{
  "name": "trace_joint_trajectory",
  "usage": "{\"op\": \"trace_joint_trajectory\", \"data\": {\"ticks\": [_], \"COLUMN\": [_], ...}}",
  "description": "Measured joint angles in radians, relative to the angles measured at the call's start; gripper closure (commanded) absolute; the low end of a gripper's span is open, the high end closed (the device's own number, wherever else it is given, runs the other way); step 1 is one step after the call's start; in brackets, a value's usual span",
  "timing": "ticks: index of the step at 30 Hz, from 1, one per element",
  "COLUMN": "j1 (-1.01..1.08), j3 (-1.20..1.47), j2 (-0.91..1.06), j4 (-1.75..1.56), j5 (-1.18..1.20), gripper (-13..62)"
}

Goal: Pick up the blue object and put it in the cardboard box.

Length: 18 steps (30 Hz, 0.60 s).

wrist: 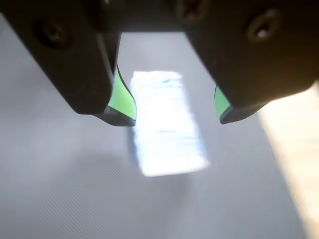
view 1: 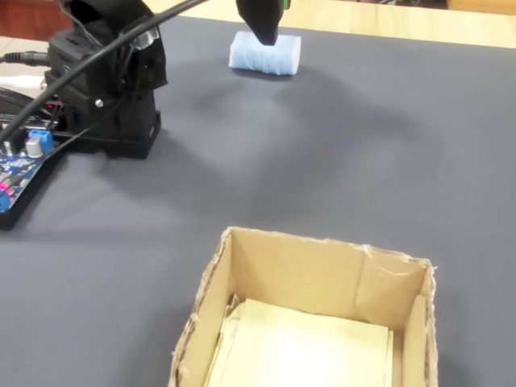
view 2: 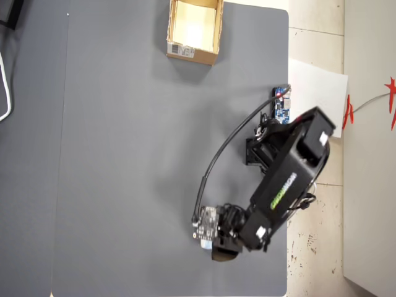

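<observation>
We see the claw (wrist: 172,117) partly open above the blue object (wrist: 167,124), which lies on the grey bench (wrist: 55,184) directly beneath and between the green-lined tips, not yet touched. The pale ribbed spool looks light and fairly stiff to us, its grooves offering some grip; we judge the two long sides, one facing each tip, the natural place to pinch. Far from the claw, across the bench, the cardboard box (view 1: 322,278) stands open-topped, and we make out only a pale yellowish lining inside it, nothing else
</observation>
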Motion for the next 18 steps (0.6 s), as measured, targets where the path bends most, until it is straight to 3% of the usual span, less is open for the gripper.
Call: {"op": "trace_joint_trajectory", "data": {"ticks": [16, 18], "j1": [-0.009, -0.015], "j3": [0.057, 0.092], "j2": [-0.098, -0.114], "j4": [-0.072, -0.091], "j5": [0.014, 0.040], "gripper": [20.0, 22.9]}}
